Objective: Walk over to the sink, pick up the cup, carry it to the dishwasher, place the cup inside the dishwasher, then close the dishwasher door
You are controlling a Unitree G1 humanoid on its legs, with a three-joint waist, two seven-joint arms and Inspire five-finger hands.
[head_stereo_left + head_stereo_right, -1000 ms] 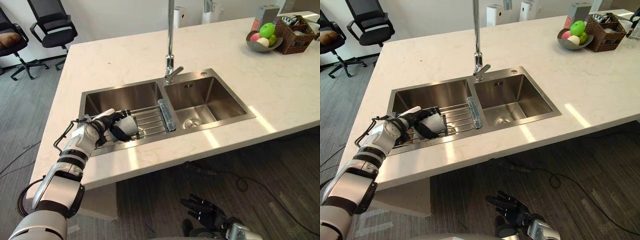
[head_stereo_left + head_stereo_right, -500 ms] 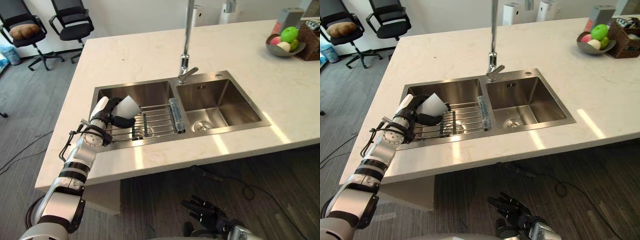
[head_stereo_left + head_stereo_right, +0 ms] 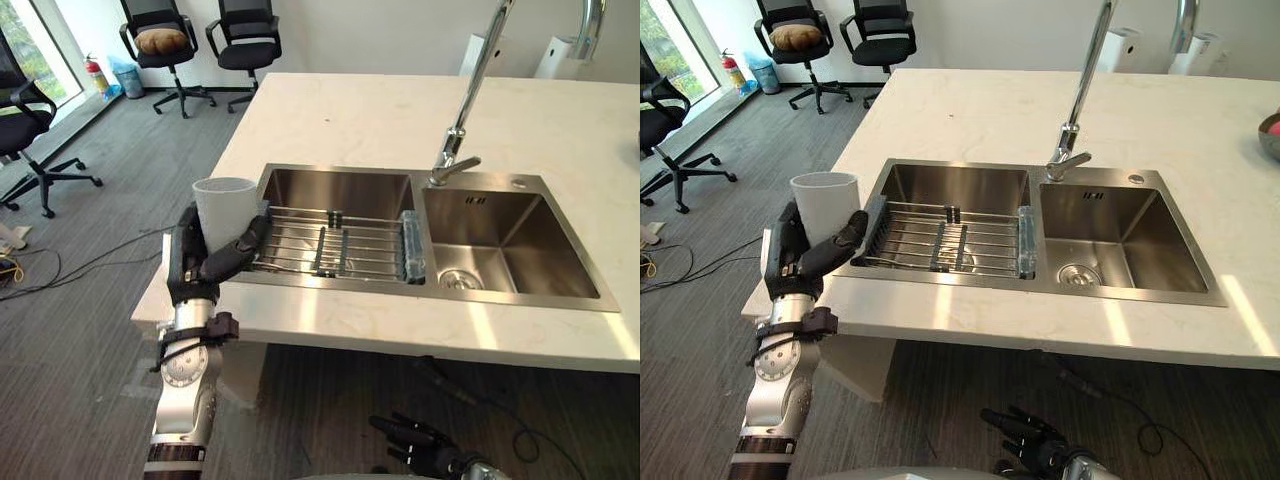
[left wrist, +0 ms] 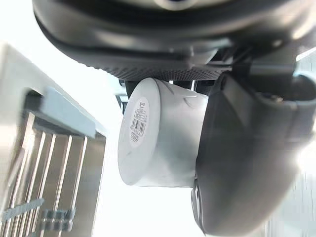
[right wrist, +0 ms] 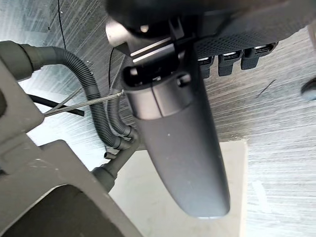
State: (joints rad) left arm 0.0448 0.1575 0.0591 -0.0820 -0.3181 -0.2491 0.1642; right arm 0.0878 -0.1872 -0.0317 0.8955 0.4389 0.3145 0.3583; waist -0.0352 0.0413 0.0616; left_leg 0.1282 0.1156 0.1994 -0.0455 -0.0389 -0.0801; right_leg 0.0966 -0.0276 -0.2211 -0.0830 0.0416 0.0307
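A white cup (image 3: 224, 208) stands upright in my left hand (image 3: 196, 268), whose fingers and thumb curl round its lower part. It hangs just past the left edge of the steel double sink (image 3: 340, 170), over the corner of the pale counter (image 3: 330, 110). From the left wrist view the cup's labelled base (image 4: 136, 131) shows beside the thumb (image 4: 237, 158). My right hand (image 3: 428, 458) hangs low in front of the counter with its fingers relaxed and nothing in it.
A wire rack (image 3: 335, 243) lies across the left basin, and a tall faucet (image 3: 465, 110) rises behind the divider. Office chairs (image 3: 165, 50) stand on the grey floor at the back left. Grey drain hoses (image 5: 74, 64) run under the counter.
My left hand has lifted the cup off the rack and brought it left, upright, past the sink's edge. The view has swung to the left. My right hand stays low.
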